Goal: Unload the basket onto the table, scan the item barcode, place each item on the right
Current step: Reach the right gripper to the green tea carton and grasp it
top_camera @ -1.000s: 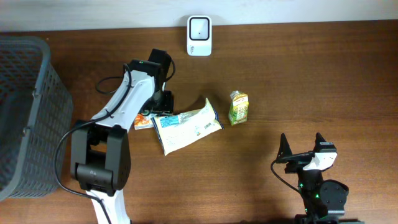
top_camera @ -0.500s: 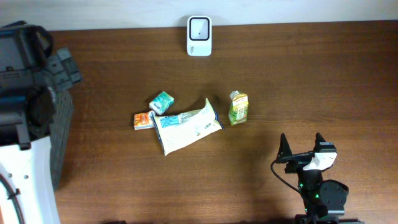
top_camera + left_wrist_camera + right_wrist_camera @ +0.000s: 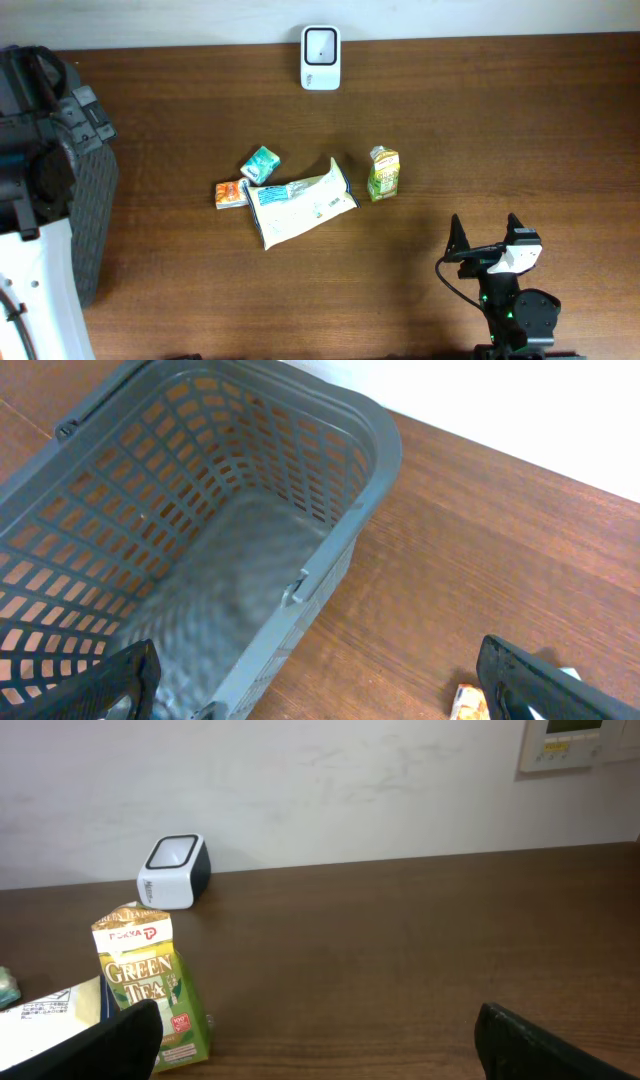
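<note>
green tea carton [image 3: 383, 173] upright, white scanner [image 3: 320, 44] beyond

I am looking straight down on the wooden table [image 3: 500, 120] through the overhead camera, from far enough off to take in the barcode scanner [image 3: 320, 44] at the far edge and the grey basket [image 3: 98, 240] at the left. My left arm [image 3: 40, 170] is looming large, close under this lens. The left wrist camera is looking steeply down from high up into that same basket, also catching an orange packet [image 3: 468, 702] seen from overhead. The right wrist camera is sitting low over the table, facing level towards the back wall [image 3: 350, 780], near the green tea carton [image 3: 150, 990]. It is sharing that carton, the scanner and the white packet [image 3: 50, 1010] with the overhead view.
</note>
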`<action>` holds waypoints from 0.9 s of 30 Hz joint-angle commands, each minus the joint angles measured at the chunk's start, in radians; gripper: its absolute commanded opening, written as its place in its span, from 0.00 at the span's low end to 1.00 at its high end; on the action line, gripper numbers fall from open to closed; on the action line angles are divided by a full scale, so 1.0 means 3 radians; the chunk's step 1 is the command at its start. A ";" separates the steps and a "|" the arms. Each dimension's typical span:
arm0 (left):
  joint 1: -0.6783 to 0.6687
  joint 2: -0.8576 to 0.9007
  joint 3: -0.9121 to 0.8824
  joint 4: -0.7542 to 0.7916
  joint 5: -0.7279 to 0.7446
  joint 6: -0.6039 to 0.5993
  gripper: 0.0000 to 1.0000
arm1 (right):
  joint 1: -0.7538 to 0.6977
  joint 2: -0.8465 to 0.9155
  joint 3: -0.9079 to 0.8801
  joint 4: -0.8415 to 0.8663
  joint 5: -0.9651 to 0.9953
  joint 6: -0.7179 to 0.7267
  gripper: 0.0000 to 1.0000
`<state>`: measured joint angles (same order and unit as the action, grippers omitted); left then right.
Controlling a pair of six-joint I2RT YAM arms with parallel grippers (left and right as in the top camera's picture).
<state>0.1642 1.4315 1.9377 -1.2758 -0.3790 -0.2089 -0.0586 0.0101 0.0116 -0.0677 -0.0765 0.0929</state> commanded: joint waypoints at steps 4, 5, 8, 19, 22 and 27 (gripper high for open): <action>0.0014 -0.0010 0.0027 -0.0004 -0.0034 0.0005 0.99 | -0.0024 -0.0022 -0.0014 0.0175 -0.0402 -0.0020 0.99; 0.0015 -0.0010 0.0027 -0.0004 -0.0034 0.0005 0.99 | -0.0025 0.0013 0.0067 0.0173 -0.0790 0.0079 0.99; 0.0014 -0.0010 0.0027 -0.0004 -0.0034 0.0005 0.99 | -0.0024 0.0601 0.0825 -0.0183 -0.0987 0.0178 0.99; 0.0014 -0.0010 0.0027 -0.0004 -0.0034 0.0005 0.99 | 0.0546 0.5230 0.5311 -0.3012 -0.1209 -0.0476 0.86; 0.0014 -0.0010 0.0027 -0.0004 -0.0034 0.0004 0.99 | 0.1284 0.5943 0.5673 -0.3269 -0.0085 -0.0748 0.97; 0.0015 -0.0010 0.0027 -0.0004 -0.0034 0.0005 0.99 | 0.1453 0.6533 0.5702 -0.3492 0.0426 -0.0748 0.99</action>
<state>0.1642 1.4334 1.9392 -1.2766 -0.3790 -0.2089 0.3866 1.9537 1.6997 -1.0977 -0.0460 -0.1490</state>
